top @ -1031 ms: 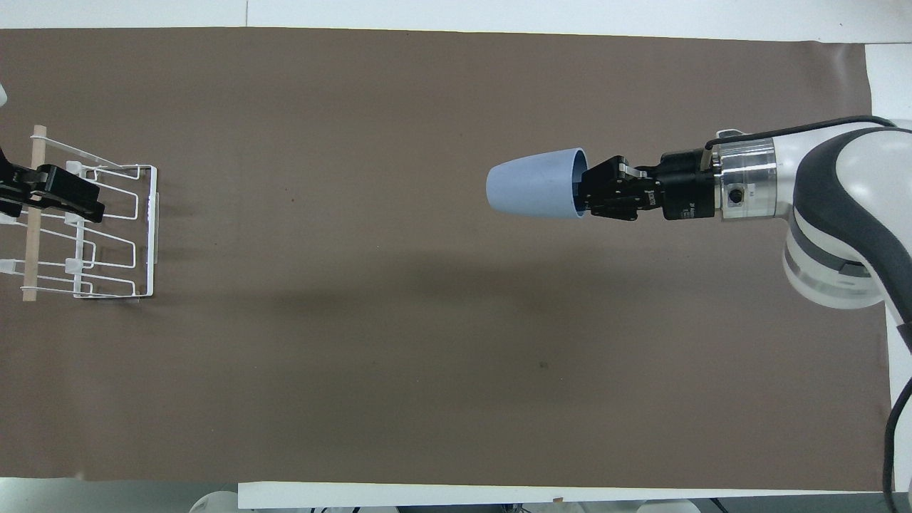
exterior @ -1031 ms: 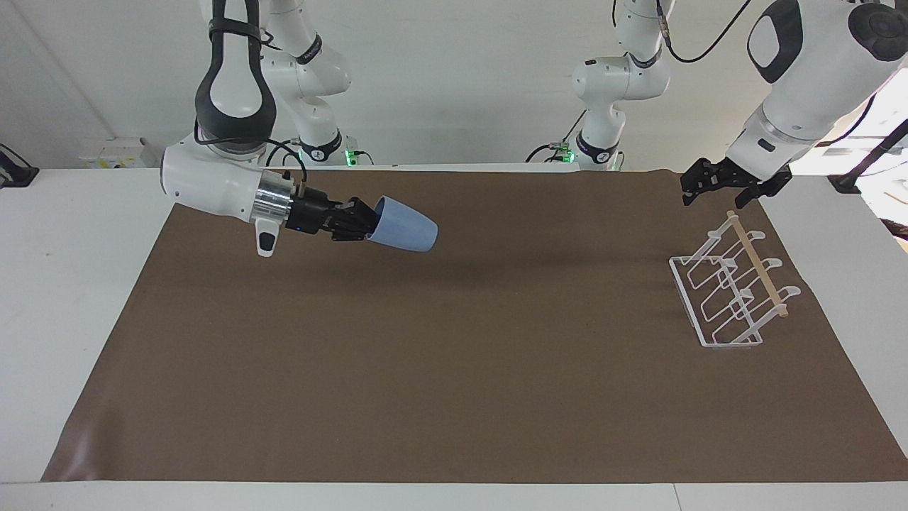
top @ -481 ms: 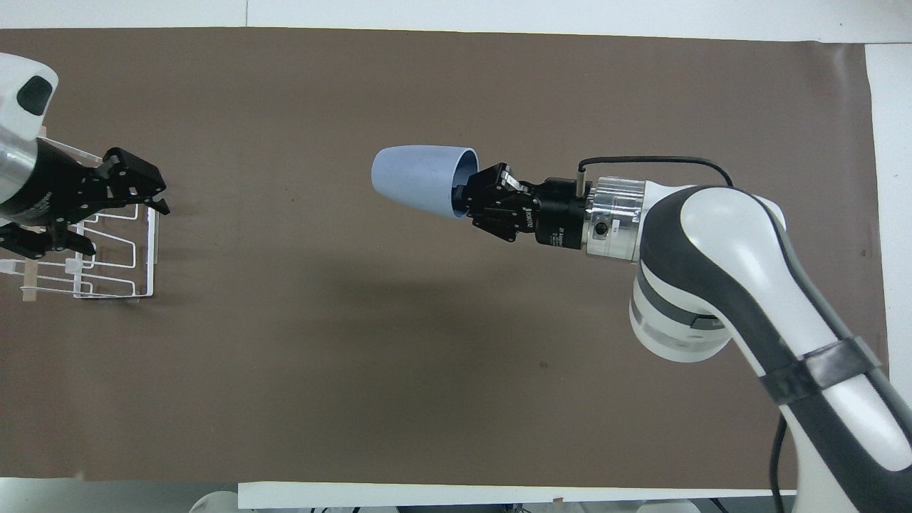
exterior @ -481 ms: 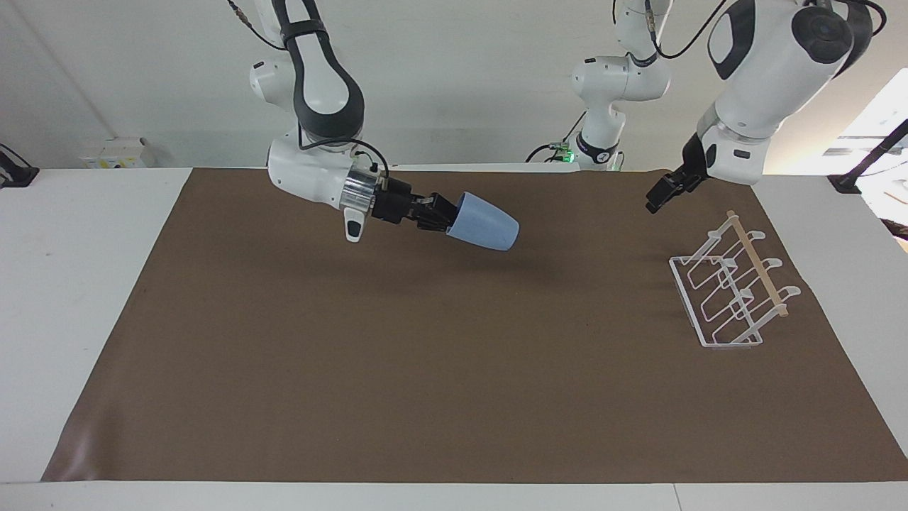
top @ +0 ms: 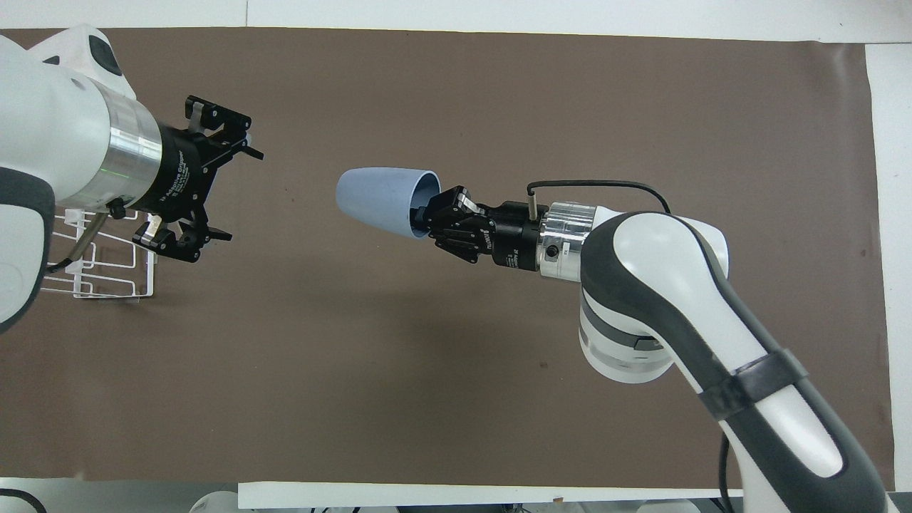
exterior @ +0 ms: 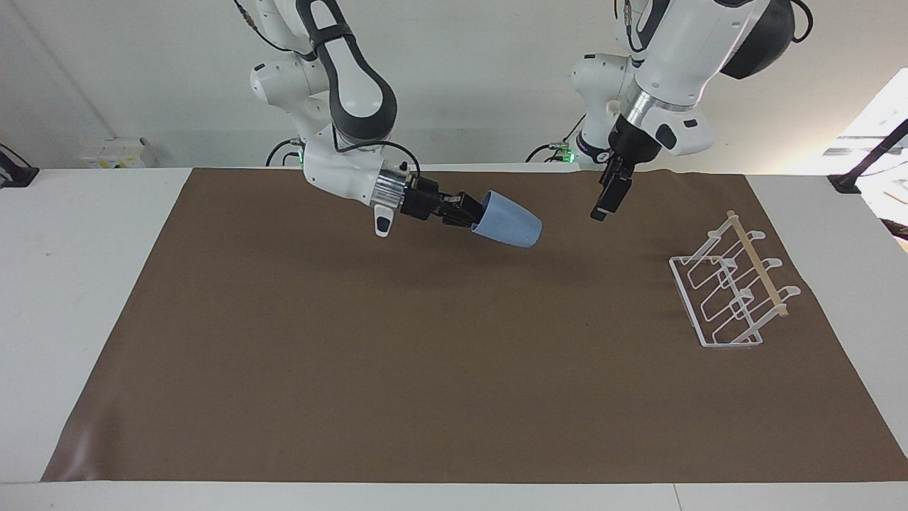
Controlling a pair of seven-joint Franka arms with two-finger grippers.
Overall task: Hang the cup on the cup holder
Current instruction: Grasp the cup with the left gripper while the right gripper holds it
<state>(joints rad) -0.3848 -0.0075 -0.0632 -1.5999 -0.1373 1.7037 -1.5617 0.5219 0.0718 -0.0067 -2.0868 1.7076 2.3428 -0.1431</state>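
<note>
Across the whole working area a brown mat (exterior: 454, 369) covers the white bench (exterior: 78, 284), reaching close to its edges at both arms' ends.

Right arm: comes in from its own end of the bench and stretches toward the middle, forearm nearly level, well above the mat.

Left arm: raised high over its own end, wrist pointing down and toward the middle of the bench.

Cup holder (exterior: 731, 291): white wire rack with a light wooden bar along its top, standing on the mat near the edge at the left arm's end, roughly midway between the robots' edge and the edge farthest from them. In the overhead view the left arm's wrist hides part of it (top: 107, 263).

Cup (exterior: 509, 221): light blue, lying almost sideways in the air over the middle of the mat, closed base pointing toward the left arm's end. Well apart from the rack.

Right end effector (exterior: 472, 213): one finger inside the cup's mouth, the other outside, clamped on the rim (top: 431, 221).

Left end effector (exterior: 606, 202): over the mat between cup and rack; fingers spread wide in the overhead view (top: 228, 192), holding nothing.
</note>
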